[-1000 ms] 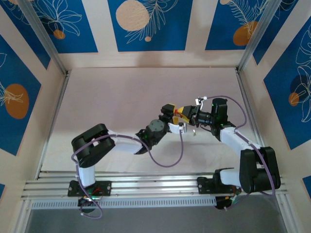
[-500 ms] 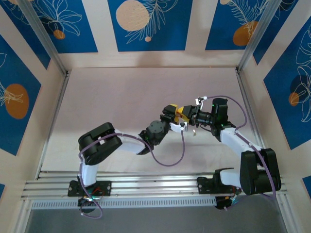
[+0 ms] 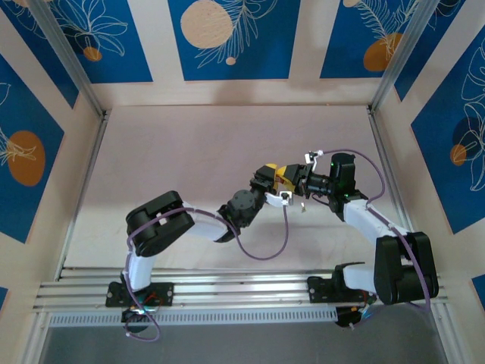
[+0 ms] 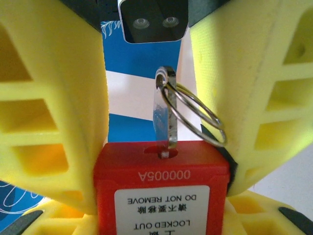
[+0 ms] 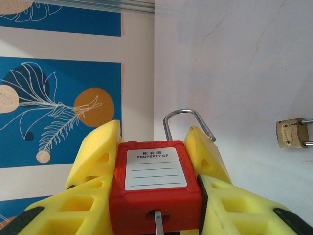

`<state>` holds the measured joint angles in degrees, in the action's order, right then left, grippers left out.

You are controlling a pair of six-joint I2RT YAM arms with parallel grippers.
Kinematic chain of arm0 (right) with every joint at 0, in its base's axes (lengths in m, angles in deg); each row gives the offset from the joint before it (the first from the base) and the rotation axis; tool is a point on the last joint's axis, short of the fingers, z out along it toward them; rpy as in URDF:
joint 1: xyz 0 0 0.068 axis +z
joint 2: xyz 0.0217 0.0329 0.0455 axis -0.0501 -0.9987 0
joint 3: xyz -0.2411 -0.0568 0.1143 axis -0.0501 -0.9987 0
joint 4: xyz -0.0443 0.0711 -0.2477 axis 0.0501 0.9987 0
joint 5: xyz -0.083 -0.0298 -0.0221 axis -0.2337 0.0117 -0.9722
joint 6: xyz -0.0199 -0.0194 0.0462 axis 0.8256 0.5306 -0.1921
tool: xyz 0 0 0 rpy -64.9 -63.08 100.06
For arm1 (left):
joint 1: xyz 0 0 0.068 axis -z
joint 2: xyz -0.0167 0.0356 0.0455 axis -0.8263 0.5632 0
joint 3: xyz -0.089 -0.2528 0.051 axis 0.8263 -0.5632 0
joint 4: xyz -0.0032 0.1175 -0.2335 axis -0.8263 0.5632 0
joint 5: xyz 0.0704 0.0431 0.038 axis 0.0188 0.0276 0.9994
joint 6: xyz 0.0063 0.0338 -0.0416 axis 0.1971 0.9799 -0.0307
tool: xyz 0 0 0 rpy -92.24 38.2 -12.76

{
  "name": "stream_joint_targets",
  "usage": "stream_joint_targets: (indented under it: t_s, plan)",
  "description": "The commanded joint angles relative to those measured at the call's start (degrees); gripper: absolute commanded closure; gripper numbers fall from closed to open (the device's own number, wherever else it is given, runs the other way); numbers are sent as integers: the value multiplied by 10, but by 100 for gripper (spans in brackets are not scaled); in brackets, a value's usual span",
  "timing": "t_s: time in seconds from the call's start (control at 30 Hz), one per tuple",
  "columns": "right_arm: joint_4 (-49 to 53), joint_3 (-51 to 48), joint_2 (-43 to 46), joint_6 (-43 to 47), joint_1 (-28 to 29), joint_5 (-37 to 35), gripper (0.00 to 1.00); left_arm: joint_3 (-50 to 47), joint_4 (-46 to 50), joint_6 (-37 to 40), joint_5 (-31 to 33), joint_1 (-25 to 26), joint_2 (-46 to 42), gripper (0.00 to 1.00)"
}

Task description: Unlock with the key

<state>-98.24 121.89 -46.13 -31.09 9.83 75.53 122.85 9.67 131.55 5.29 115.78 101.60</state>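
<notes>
Right pincer [image 5: 154, 142] clamps boxy red padlock [image 5: 156, 196]; left pincer [image 4: 149, 88] clamps it too, its flat steel key [image 4: 163, 115] sticking out.

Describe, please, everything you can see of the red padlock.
The red padlock is a blocky, plastic-looking body with a silver shackle, white PROPERTY OF and LOCKED OUT labels on different faces, and a ringed key in its keyhole. It is held where the right gripper and left gripper meet, key end toward the right one, yellow fingers pressed against its sides.
</notes>
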Motion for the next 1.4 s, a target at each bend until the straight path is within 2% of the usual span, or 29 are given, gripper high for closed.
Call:
stream_joint_targets:
  t_s: [0.0,0.17,0.3,0.47,0.57,0.67,0.77,0.87,0.93,1.07,1.27,1.37]
  plan:
    - [-4,-1,3,-1,1,6,53,4,-42,10,5,3,5,68]
    - [-4,2,11,17,0,-18,35,-2,-42,13,7,3,3,69]
    - [22,0,52,58,4,-103,30,-8,-39,12,10,3,0,69]
    - [19,-30,131,132,36,-280,26,-15,-35,10,15,2,-2,70]
    - [-13,-58,165,149,38,-347,26,-19,-27,2,18,-1,-9,70]
    - [-25,-78,192,167,38,-391,26,-25,-2,-13,19,-4,-24,70]
    - [-12,-80,199,181,37,-402,26,-28,36,-39,18,-12,-42,70]
    - [-9,-88,199,177,33,-399,26,-23,108,-91,15,-28,-68,71]
    - [-9,-96,201,170,29,-397,26,-16,157,-159,14,-45,-91,73]
    - [6,-99,205,166,22,-393,26,10,314,-305,-13,-95,-143,74]
    - [11,-104,206,158,9,-379,26,55,491,-427,-71,-139,-157,73]
    - [11,-105,206,154,7,-374,26,63,540,-500,-86,-151,-161,74]
